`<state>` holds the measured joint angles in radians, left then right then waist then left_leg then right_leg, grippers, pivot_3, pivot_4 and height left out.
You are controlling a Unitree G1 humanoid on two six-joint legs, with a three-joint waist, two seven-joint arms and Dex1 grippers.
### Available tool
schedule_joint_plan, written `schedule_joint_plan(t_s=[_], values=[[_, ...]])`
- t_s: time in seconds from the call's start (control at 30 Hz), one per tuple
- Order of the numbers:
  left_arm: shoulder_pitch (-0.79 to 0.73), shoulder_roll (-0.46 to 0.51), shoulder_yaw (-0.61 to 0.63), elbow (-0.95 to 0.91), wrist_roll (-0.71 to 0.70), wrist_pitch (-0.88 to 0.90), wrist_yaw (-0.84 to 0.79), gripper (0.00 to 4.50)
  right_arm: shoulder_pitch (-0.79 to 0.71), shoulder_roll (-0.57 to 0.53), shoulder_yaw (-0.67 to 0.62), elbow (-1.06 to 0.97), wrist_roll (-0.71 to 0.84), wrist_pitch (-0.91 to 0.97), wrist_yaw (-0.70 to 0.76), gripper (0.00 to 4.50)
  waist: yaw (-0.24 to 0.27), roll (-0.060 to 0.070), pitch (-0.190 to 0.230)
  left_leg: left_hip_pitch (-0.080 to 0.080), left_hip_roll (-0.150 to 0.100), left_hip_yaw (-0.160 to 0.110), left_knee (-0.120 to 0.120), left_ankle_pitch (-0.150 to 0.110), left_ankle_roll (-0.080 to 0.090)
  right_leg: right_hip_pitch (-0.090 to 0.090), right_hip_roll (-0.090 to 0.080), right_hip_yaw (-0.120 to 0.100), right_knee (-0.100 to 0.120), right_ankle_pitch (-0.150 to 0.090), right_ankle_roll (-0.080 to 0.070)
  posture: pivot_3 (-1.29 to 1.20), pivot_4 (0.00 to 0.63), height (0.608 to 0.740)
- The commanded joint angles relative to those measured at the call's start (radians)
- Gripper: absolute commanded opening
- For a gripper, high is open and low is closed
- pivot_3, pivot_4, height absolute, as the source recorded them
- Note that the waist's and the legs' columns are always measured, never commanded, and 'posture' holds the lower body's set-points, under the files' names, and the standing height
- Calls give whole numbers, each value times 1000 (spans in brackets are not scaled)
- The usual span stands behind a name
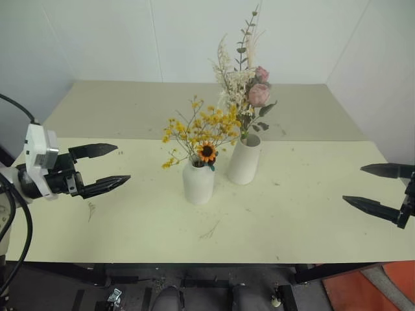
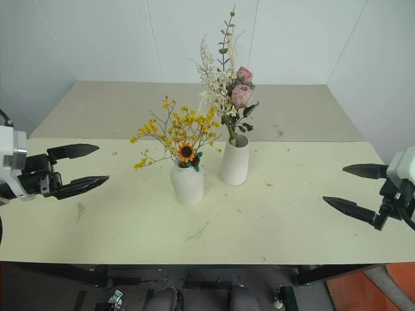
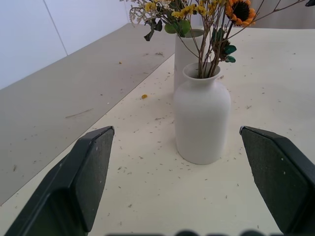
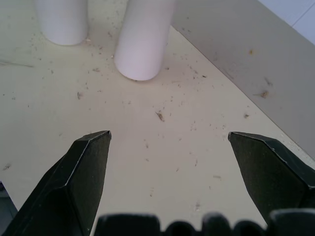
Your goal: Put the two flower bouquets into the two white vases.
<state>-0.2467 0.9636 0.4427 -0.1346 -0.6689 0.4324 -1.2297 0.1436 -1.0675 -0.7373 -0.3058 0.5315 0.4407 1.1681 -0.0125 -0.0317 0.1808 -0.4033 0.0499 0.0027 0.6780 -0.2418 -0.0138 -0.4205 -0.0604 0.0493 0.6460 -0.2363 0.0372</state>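
Two matte white vases, bottle-shaped (image 1: 198,183) and tapered (image 1: 244,159), held your bouquets; your left gripper (image 1: 106,168) and right gripper (image 1: 381,188) stood wide open, empty.

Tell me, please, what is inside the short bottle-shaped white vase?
The short vase holds the yellow bouquet: thin stems enter its narrow neck, with a small sunflower just above the rim. The stem ends inside are hidden by the vase wall.
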Motion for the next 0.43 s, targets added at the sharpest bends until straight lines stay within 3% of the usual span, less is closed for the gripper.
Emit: schedule_joint_plan(t_s=[0.03, 0.43], values=[[-59, 25, -7, 23, -13, 7, -3, 4461, 26, 4, -87, -18, -28, -7, -15, 4500, 2, 0, 0, 0, 0, 0, 0, 0, 0, 0, 0, 0, 0, 0, 0, 0, 150, 740], [-115, 77, -52, 60, 3, 34, -39, 4461, 104, 58, -165, -105, -2, 48, -27, 4500, -4, 0, 0, 1, 0, 0, 0, 0, 0, 0, 0, 1, 0, 0, 0, 0, 150, 740]])
